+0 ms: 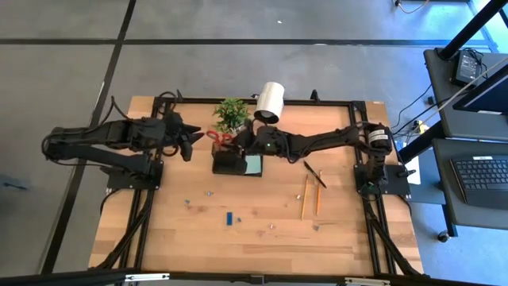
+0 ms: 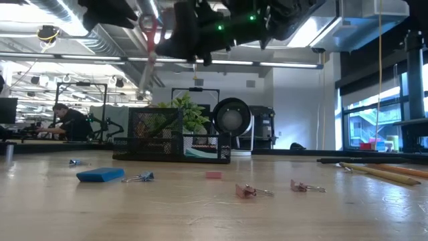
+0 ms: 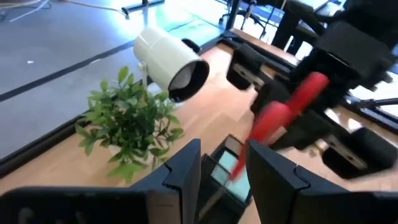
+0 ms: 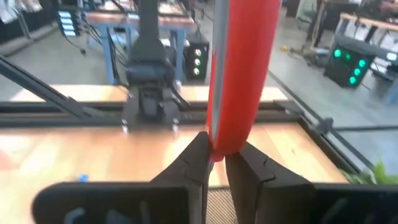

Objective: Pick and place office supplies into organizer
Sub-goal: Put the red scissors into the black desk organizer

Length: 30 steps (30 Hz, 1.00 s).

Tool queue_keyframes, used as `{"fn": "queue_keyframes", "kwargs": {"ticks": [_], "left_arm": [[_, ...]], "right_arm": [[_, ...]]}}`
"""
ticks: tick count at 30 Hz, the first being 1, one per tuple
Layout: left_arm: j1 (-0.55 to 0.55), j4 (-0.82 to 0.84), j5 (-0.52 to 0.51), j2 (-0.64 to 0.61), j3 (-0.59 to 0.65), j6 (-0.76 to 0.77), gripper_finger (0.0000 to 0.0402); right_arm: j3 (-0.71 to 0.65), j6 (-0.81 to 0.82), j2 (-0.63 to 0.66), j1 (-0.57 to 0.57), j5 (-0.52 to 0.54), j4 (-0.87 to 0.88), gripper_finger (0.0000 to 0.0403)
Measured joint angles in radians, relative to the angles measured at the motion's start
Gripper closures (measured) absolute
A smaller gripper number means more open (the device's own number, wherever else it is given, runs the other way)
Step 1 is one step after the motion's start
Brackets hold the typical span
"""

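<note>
The right claw pinches the red-handled scissors above the organizer near the worktop's far edge, while the left claw, jaws parted and empty, waits beside it, near side roomy.

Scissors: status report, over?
Right gripper shut on scissors, held above organizer. Left gripper open, waiting alongside. Plant and lamp close behind.
</note>
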State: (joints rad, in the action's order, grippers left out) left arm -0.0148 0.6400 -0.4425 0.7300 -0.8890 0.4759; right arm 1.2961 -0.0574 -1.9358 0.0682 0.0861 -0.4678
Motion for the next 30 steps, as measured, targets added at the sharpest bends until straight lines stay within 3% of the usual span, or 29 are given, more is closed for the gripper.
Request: {"fn": "queue_keyframes", "kwargs": {"ticks": [7,30], "left_arm": [[0.000,0.023,0.045,-0.049,0.000,0.011,0.0282],[0.000,0.027,0.044,-0.053,0.000,-0.002,0.0281]], "right_arm": [[0.000,0.001,0.000,0.037,0.002,0.045,0.0359],[-0.001,0.054,-0.087,0.062,-0.047,0.132,0.0359]]}}
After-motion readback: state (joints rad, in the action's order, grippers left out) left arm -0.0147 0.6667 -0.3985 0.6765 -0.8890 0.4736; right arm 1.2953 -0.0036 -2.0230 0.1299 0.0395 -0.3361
